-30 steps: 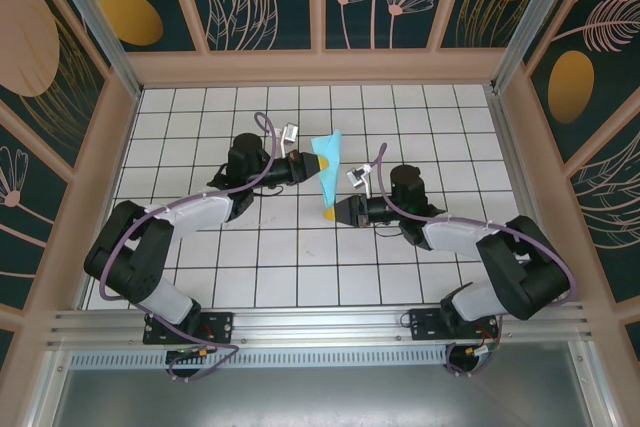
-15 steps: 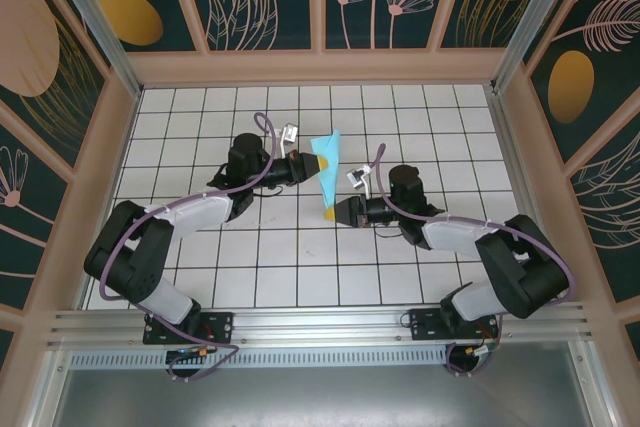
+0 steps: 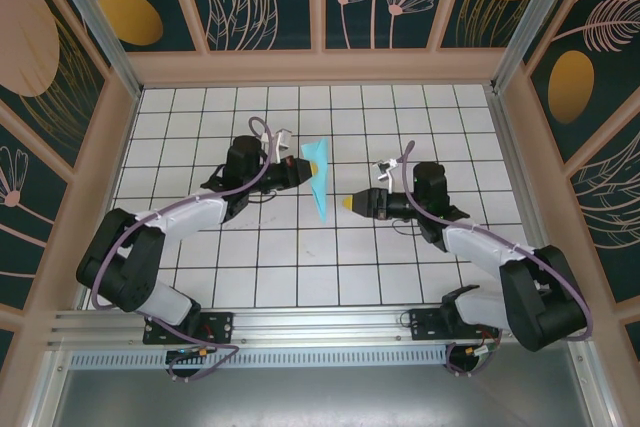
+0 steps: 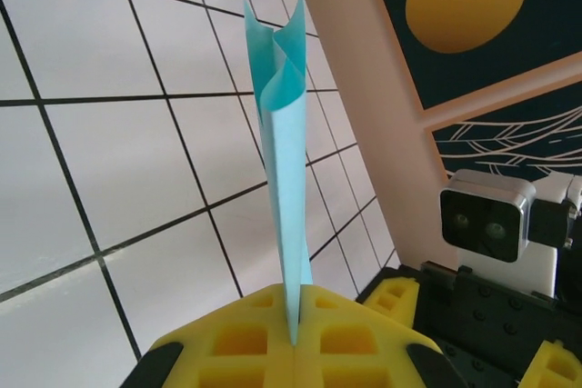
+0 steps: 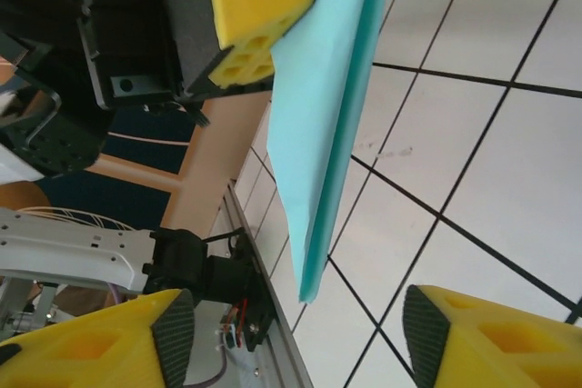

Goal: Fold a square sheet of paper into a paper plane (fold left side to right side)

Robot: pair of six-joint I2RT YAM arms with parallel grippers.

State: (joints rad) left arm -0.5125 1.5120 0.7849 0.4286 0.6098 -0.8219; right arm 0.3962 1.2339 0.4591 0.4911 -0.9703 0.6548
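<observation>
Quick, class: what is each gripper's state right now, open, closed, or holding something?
Left gripper: closed on the paper plane.
Right gripper: open, holding nothing, apart from the plane.

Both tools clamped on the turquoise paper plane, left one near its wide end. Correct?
Not quite. Only the left tool is clamped on the paper plane, near its wide end. The right tool is open: the right wrist view shows its yellow fingers spread, with the plane's tip clear of both. The top view also shows a gap between that tool and the paper.
</observation>
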